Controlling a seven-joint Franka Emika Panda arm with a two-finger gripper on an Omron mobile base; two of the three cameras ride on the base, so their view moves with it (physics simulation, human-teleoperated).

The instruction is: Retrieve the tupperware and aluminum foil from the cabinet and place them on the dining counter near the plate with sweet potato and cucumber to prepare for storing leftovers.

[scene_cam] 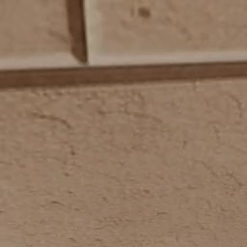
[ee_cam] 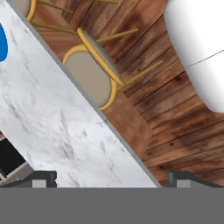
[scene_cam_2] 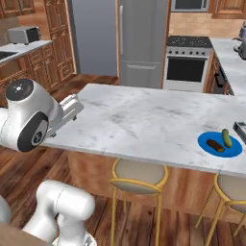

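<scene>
Right base view: plate (scene_cam_2: 220,143) with sweet potato (scene_cam_2: 215,145) and cucumber (scene_cam_2: 227,138) sits near the dining surface (scene_cam_2: 144,120) right edge, marking the drop zone. Hand view: pincer (ee_cam: 111,178) wide open, empty, over the surface edge and stool (ee_cam: 89,74). Tupperware, foil presumably in the cabinet.

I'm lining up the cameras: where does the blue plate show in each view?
Left base view: close tan wall surface, no plate.
Right base view: blue plate at the right, on the marble counter.
Hand view: a blue sliver at the left edge.
Shared landmark: the yellow-framed stool.
</scene>
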